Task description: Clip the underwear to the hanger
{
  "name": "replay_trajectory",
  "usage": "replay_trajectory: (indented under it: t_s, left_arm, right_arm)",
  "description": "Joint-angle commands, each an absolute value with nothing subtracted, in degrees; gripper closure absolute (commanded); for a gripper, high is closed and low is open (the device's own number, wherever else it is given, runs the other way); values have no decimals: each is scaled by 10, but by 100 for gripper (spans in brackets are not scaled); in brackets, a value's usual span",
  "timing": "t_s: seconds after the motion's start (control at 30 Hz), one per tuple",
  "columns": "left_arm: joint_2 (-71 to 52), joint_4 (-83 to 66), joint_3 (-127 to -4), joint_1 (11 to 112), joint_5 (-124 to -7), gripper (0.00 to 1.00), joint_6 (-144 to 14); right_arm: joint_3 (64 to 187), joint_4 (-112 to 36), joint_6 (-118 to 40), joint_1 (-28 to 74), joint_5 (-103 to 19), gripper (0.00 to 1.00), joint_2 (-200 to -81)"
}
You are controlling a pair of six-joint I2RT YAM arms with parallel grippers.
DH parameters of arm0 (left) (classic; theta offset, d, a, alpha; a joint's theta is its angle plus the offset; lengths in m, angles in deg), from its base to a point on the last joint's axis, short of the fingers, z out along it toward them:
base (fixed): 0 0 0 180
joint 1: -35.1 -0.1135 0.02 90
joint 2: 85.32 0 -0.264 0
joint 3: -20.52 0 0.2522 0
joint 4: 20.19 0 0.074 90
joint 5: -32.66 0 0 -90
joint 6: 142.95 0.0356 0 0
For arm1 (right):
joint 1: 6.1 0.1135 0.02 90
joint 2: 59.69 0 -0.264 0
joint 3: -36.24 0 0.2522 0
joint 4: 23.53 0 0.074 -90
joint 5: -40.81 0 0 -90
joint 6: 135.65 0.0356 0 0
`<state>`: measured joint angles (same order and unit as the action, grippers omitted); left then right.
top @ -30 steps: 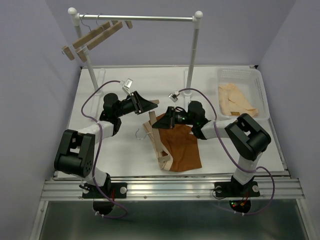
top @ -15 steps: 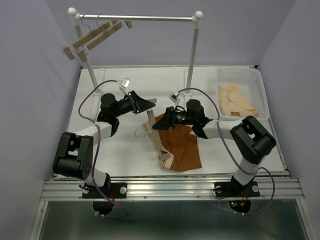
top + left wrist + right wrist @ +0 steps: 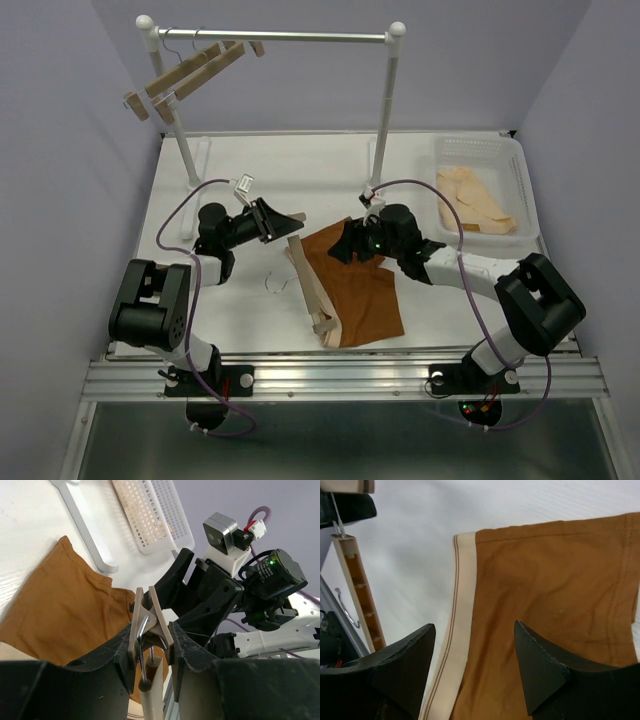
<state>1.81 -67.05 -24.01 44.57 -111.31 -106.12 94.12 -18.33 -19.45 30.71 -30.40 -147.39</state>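
Fig.: L gripper (image 3: pixel 150 640) pinches end clip (image 3: pixel 149 612) of hanger (image 3: pixel 308 285). R gripper (image 3: pixel 473 627) hovers spread and empty over underwear (image 3: pixel 358 290), which lies flat on table (image 3: pixel 250 170), touching the bar. Best next: R takes waistband (image 3: pixel 462 605) edge and feeds it deep betw. clip tips w/o bunching.

open table (image 3: pixel 250 320) is found at the near left; the middle is crossed by the hanger (image 3: pixel 308 285), the far right taken by the basket (image 3: pixel 478 148).
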Motion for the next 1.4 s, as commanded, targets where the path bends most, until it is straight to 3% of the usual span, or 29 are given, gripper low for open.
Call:
replay_trajectory:
  t_s: [0.0,0.23,0.33,0.6,0.97,1.17,1.23,1.3,1.37]
  left_arm:
    - [30,-765,-232,433,-1149,100,-1087]
    - [42,-841,-218,427,-1162,100,-1125]
    - [28,-765,-228,427,-1149,100,-1086]
    - [-32,-623,-238,427,-1099,100,-1001]
    - [36,-554,-282,427,-1099,100,-938]
    - [102,-524,-345,427,-1132,100,-901]
    - [108,-519,-361,427,-1135,100,-893]
    - [112,-494,-381,427,-1132,100,-865]
    - [113,-450,-393,427,-1124,100,-843]
  right_arm:
    - [956,-213,-235,307,-343,30,-1455]
    - [1060,-230,-237,302,-336,41,-1584]
    - [1122,-229,-233,302,-303,49,-1655]
    - [1217,-223,-211,302,-291,57,-1774]
    - [1142,-242,-133,246,-455,58,-1760]
    - [1136,-275,-173,240,-476,58,-1712]
    - [1139,-277,-208,240,-457,57,-1697]
    - [1151,-277,-287,240,-370,50,-1675]
    - [1160,-280,-338,240,-270,49,-1659]
